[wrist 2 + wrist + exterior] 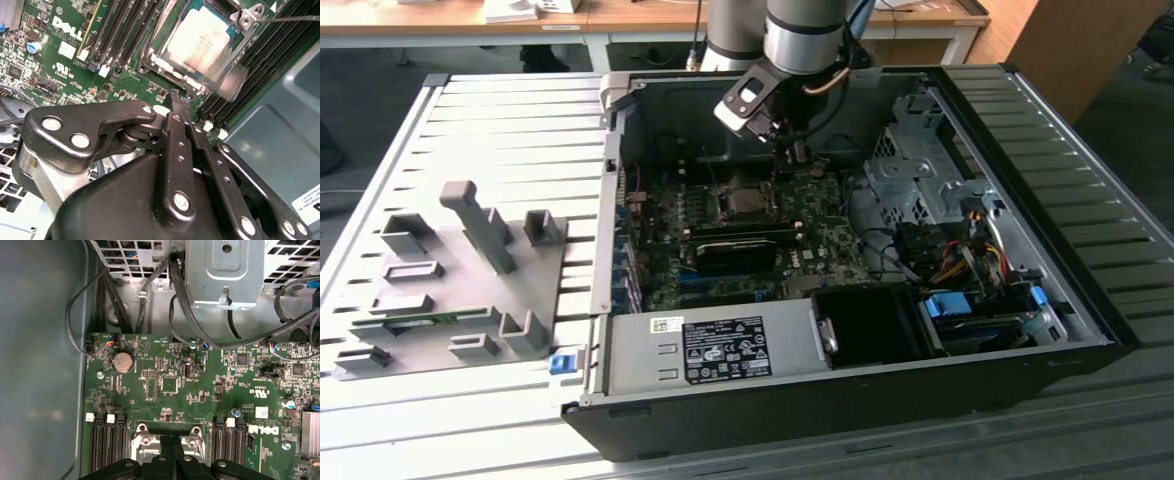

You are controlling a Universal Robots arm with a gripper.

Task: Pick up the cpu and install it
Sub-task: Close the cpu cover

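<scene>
The cpu point(200, 40) already lies flat in its square holder point(155, 61) on the green board point(60, 67), so picking and placing look done, and the pincer point(176, 100) hangs close by, fingers pressed together, holding nothing.

Soft, even light brightens the slatted counter point(494, 130) in the exterior view, while the computer case point(854, 410) interior sits in shadow. In the second wrist view, glare washes the cpu point(200, 42) pale.
</scene>
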